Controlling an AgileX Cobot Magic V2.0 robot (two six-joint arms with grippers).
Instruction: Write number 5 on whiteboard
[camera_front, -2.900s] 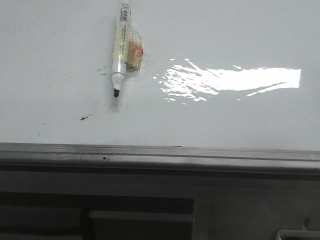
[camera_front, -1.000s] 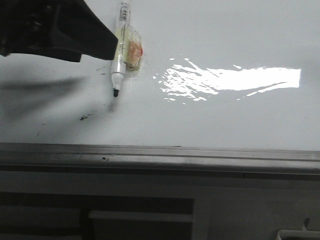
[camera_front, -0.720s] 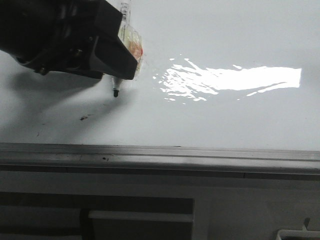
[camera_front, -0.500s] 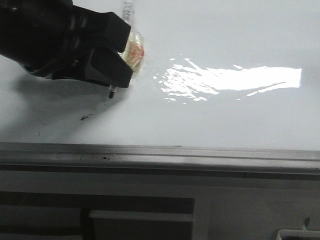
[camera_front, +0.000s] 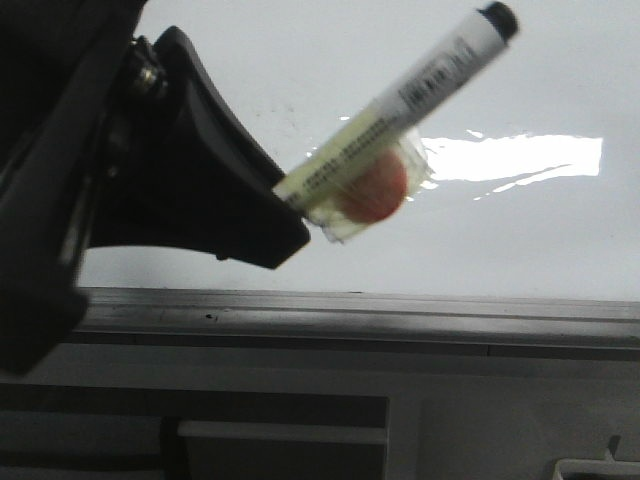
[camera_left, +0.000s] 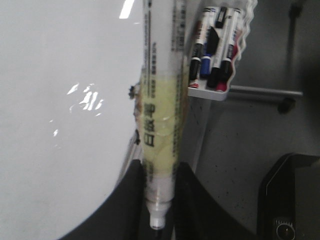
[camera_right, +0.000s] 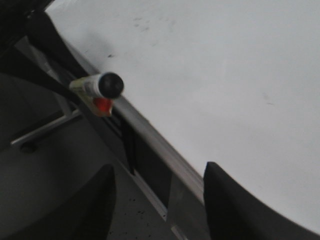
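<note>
Whiteboard (camera_front: 330, 60), glossy white with a grey metal frame, lies below the left gripper (camera_left: 159, 200), whose fingers clamp a white taped marker (camera_front: 400, 110); its black capped end tilts up and away. The right gripper (camera_right: 160, 200) hangs spread apart.

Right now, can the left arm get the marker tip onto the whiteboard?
Probably yes. The left gripper holds the marker with its fingers clamped near the tip, lifted above the whiteboard. Nothing shows between them; the right gripper sits off the board's edge.
</note>
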